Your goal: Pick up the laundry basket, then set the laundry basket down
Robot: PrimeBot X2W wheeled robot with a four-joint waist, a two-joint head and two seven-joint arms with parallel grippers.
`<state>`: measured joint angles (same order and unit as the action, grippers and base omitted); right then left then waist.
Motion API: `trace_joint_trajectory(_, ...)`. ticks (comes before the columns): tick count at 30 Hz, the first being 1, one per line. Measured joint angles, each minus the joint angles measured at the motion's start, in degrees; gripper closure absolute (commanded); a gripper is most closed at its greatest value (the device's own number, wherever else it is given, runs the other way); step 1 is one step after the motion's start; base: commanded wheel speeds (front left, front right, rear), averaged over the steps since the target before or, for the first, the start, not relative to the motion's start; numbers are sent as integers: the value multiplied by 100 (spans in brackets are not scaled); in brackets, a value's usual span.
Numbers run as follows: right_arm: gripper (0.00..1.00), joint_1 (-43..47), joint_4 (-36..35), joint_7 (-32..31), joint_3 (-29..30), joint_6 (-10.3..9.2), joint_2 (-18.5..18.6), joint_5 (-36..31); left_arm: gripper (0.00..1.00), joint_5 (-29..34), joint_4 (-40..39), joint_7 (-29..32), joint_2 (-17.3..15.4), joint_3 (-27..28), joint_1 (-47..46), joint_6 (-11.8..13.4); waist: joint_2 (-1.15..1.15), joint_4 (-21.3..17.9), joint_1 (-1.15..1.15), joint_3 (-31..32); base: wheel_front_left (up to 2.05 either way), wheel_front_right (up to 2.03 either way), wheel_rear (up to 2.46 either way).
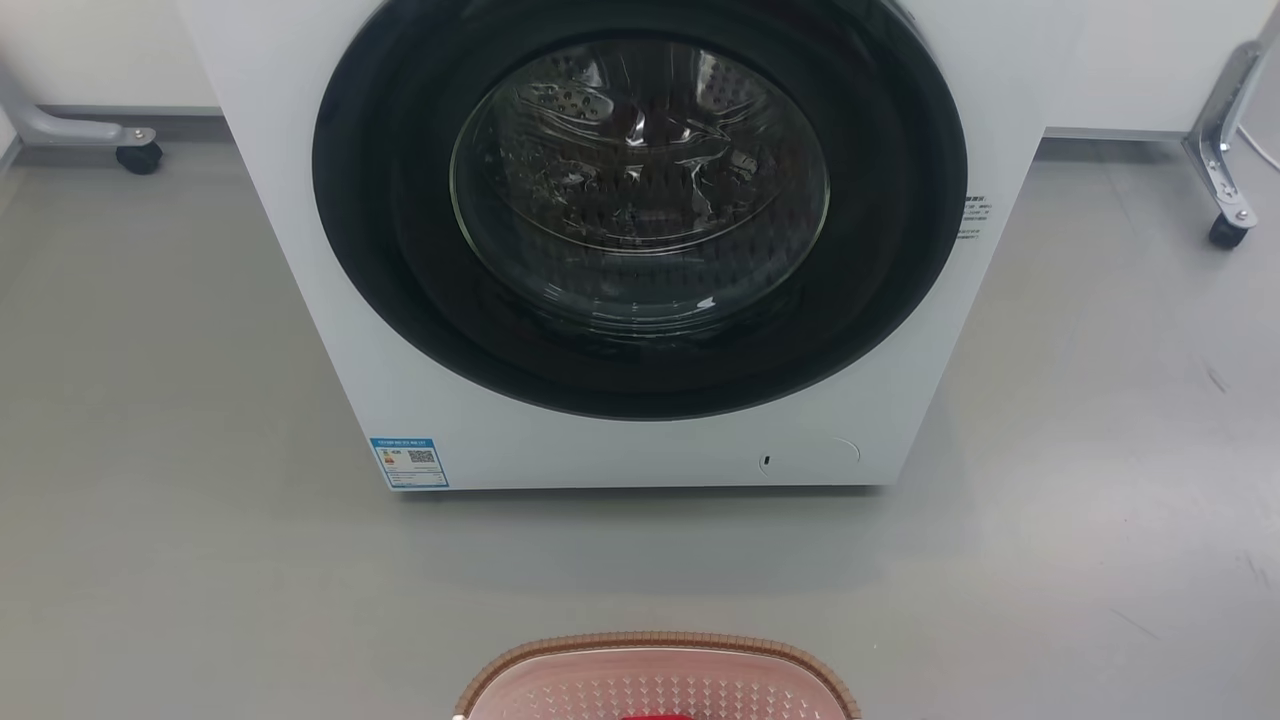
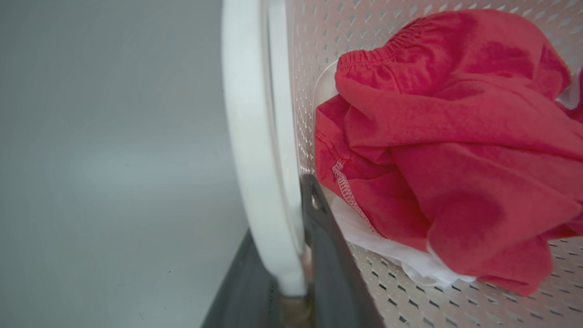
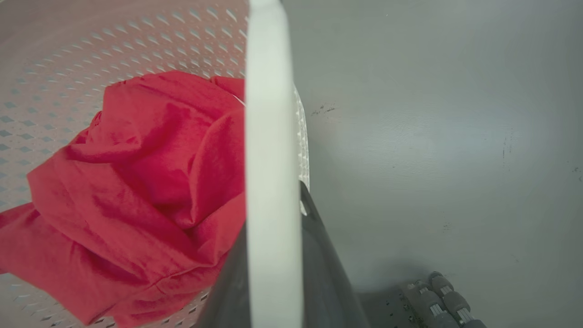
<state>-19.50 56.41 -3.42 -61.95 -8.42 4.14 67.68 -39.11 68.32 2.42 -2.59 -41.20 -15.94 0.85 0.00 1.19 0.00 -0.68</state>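
Two long dark fingers (image 2: 328, 255) of the left gripper (image 2: 289, 228) are closed on one white side handle (image 2: 255, 150) of the small rounded pale pink perforated plastic laundry basket (image 1: 655, 643) with a brown woven-look rim, one finger on each side of the handle. The right gripper (image 3: 273, 223) clamps the other white handle (image 3: 271, 114) the same way. The laundry basket shows at the bottom edge of the head view, on or just above the smooth grey floor (image 1: 150, 400), I cannot tell which, apart from the large white front-loading washing machine (image 1: 420, 400) with its round dark-framed glass door (image 1: 640, 200). Inside the basket a crumpled red cloth garment (image 2: 455, 136) lies over a piece of white fabric (image 2: 387, 248)
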Motion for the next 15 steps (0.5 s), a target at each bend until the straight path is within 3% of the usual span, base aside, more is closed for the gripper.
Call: trace_joint_trajectory(15, 100, -324, 85, 108, -114, 0, 0, 91, 100, -8, -66, -59, -13, -27, -167, 66, 0, -14, 0, -348, 0, 0, 0)
